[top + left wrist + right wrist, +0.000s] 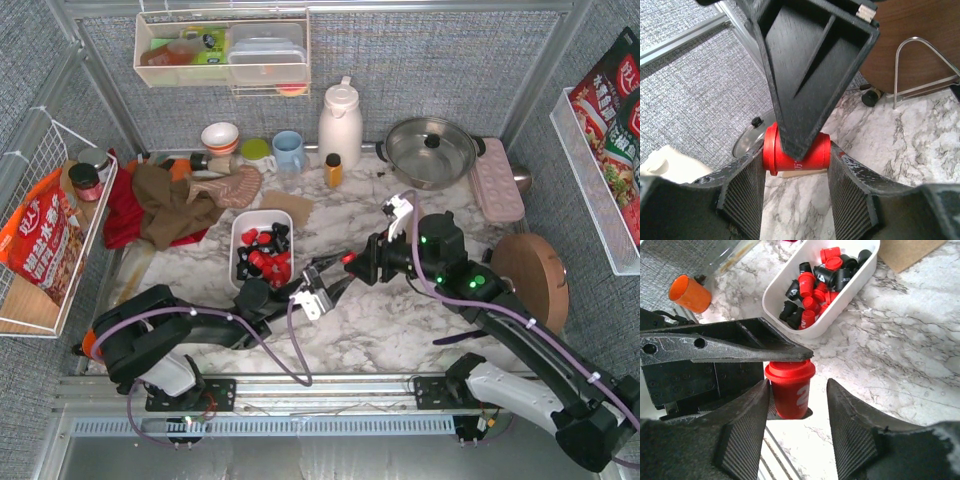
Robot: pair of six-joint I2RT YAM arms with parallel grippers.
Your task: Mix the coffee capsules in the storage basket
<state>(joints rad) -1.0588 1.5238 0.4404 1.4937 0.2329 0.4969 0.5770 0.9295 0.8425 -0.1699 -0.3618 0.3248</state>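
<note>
left jaws clamped end-to-end on red coffee capsule (790, 390), right jaws apart flanking it, storage basket (855, 290) of red/black capsules (815, 287) beyond right jaws

White plastic storage basket (235, 250) on marble desk (400, 320), left of middle. Red and black coffee capsules (262, 252) piled inside. Just right of basket, left hand (795, 152) and right hand (799, 384) meet, one red coffee capsule (790, 395) between them. White jug (340, 125) and steel pot (430, 150) behind, near back wall.
</note>
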